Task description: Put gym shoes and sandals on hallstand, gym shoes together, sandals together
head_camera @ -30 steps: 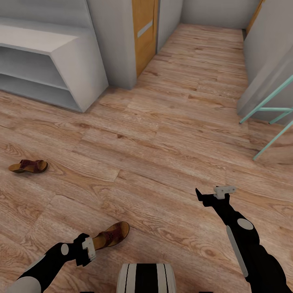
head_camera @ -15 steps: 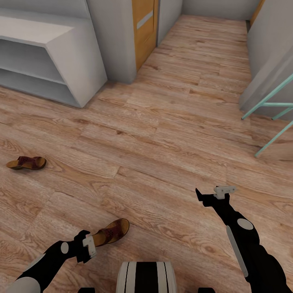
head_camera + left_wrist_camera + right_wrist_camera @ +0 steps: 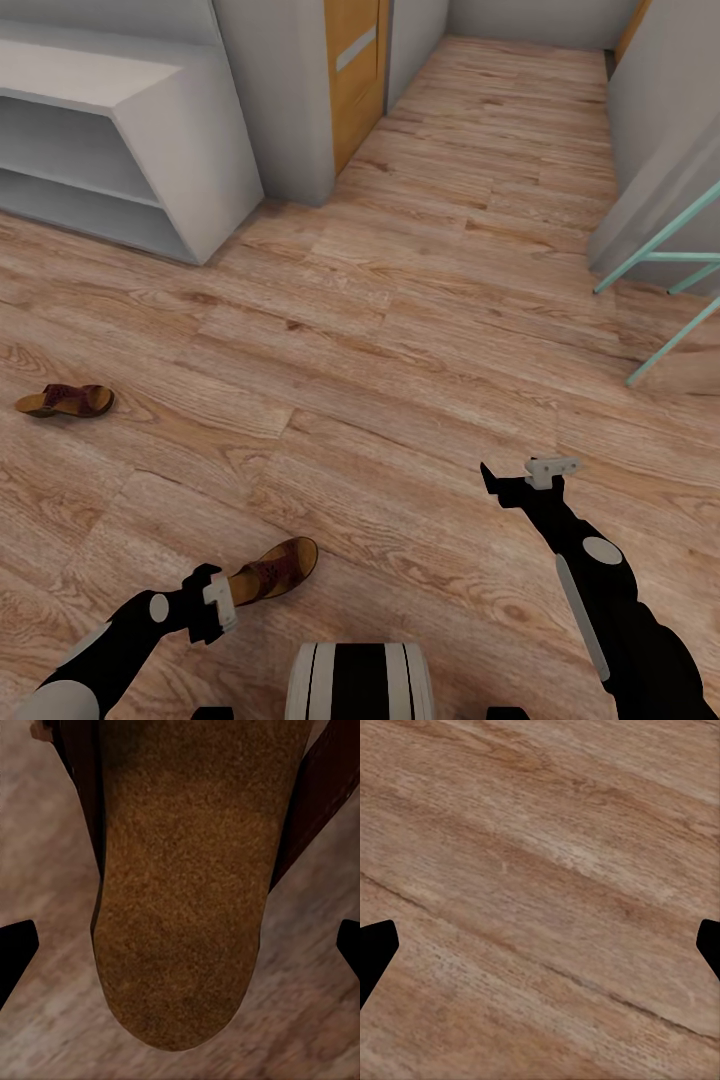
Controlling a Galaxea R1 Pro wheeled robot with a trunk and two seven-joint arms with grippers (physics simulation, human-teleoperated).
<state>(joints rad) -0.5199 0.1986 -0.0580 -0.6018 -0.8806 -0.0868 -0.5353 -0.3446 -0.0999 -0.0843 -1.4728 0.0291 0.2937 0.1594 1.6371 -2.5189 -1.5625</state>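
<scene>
Sandal (image 3: 272, 571) lying on floor (image 3: 400, 330) right at left claw (image 3: 212, 610), heel end toward claw, long axis running away from it up and to the right. Heel (image 3: 180, 907) sitting between the spread fingers (image 3: 15, 949) in left wrist view, tips wide apart on either side, not yet touching it. Pinching nothing so far. Probably lining up for a close on the heel, straight along the sandal's length.

Second sandal (image 3: 65, 401) lying further off on floor, toward robot's left, well apart from both claws; left arm nearer to it. Hallstand (image 3: 195, 150) standing beyond, shelves showing bare, cut off at frame edge.

Right claw (image 3: 520, 477) hanging over bare planks, well away from either sandal; fingers (image 3: 375, 952) spread, gripping nothing.

Gym shoes: none to point at from these angles. Toe and straps of near sandal cropped in left wrist view; claw and arm partly covering its heel in head view, so contact hard to judge there.
</scene>
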